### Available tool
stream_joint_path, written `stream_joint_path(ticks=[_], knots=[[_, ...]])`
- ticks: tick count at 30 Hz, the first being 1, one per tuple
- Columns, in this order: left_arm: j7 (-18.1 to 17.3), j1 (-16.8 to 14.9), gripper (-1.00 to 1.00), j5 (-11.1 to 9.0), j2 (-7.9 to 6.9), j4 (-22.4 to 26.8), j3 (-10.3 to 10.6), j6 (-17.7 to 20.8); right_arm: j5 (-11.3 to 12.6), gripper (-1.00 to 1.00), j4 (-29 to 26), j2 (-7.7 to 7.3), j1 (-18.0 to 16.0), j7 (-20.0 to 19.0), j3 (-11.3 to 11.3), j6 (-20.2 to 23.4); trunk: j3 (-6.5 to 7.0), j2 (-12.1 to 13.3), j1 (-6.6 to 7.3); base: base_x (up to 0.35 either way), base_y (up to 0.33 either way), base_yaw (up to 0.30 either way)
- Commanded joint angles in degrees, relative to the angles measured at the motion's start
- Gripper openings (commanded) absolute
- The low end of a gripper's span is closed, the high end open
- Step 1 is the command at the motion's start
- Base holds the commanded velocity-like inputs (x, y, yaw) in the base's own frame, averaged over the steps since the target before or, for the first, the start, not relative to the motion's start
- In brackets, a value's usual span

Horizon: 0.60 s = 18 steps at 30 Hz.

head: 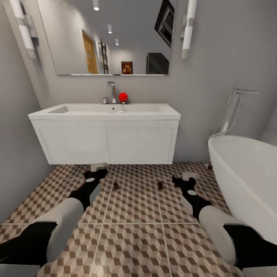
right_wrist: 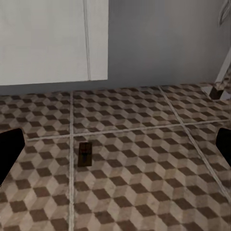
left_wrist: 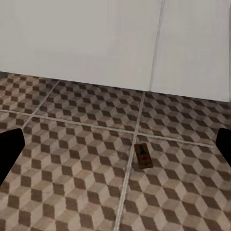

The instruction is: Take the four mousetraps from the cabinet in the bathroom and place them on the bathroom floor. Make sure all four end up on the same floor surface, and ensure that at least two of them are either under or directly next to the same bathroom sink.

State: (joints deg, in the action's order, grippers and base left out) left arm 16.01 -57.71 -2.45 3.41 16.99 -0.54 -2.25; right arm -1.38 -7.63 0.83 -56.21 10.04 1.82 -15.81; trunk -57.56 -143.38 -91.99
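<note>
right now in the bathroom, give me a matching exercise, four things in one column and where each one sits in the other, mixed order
Things:
1. small brown wooden mousetrap nearer the left tool
2. small brown wooden mousetrap nearer the right tool
3. round red ball
4. oval white bathtub

Places:
A. on the white rectangular basin's back ledge, beside the chrome tap
B. against the wall at the head view's right edge
C. on the cube-patterned floor tiles, beside a grout line, in front of the white vanity's left half
D. on the tiles in front of the vanity's right half

Pairs: 1-C, 2-D, 3-A, 4-B
</note>
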Motion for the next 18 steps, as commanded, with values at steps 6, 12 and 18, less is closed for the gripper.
stream_joint_path(ticks=[6, 12, 18], knots=[[-1.27, -0.03, 1.0, -0.53, -0.3, -0.55, -0.06, -0.14, -0.11, 1.0, 0.26, -0.1, -0.04, -0.39, 0.09, -0.13, 1.28, 0.06, 0.16, 0.0, 0.0, 0.0], [-6.26, -0.03, 1.0, -0.79, -0.59, -1.0, -0.21, 0.21, -0.12, 1.0, 0.37, -0.29, -0.04, -3.44, -0.02, 0.73, 2.61, 0.14, 0.32, 0.0, 0.0, 0.0], [-9.81, -0.03, 1.0, -0.86, -1.1, -1.13, -0.29, 0.46, -0.06, 1.0, 0.41, -1.2, -0.04, -8.57, -0.05, 2.42, 3.69, 2.55, 1.63, 0.0, 0.0, 0.0]])
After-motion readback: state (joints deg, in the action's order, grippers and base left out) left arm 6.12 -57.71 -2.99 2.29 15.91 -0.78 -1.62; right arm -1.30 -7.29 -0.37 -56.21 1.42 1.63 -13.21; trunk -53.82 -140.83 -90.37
